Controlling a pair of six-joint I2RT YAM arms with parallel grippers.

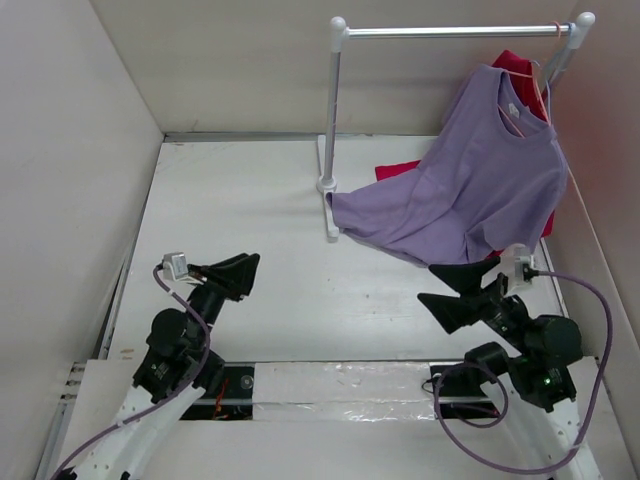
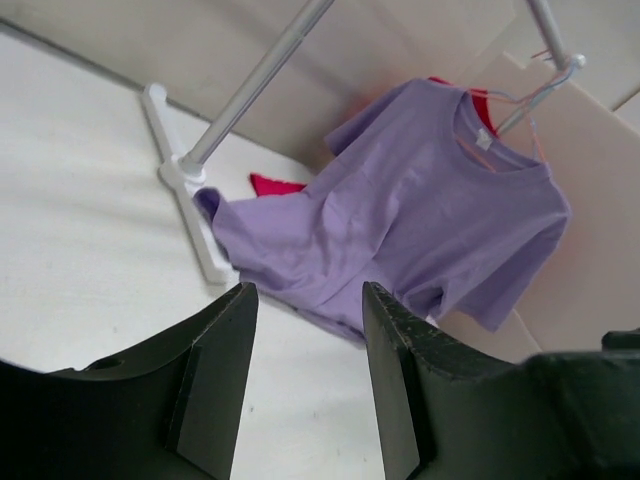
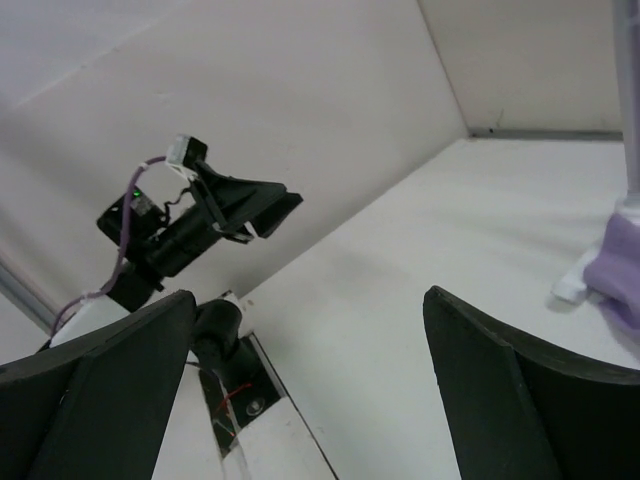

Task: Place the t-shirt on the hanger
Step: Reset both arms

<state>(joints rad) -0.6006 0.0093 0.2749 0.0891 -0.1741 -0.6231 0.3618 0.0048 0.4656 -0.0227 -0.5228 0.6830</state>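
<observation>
The t-shirt (image 1: 480, 180) is seen draped on the hanger (image 1: 543, 100), whose hook is caught over the right end of the bar of the white rail stand (image 1: 335, 110). The collar is held up just below that end of the bar, and the lavender cloth is spread slantwise down towards the foot of the stand's left post, where the hem is laid on the counter (image 1: 260, 200) and part of the foot is covered. A red t-shirt (image 1: 515, 62) is partly hidden behind it, below the same end of the bar, and a red corner is shown on the counter beside the foot of the stand. The right end effector (image 1: 428, 283) is held on the near side of the stand, close below the lower hem yet apart from it; its fingers are spread wide and nothing is gripped between them. The left end effector (image 1: 250, 277) is held well apart from the t-shirt, to the near left of the stand's foot, and is pointed towards it; its fingers are likewise parted, with only bare counter and the distant cloth seen between them.
</observation>
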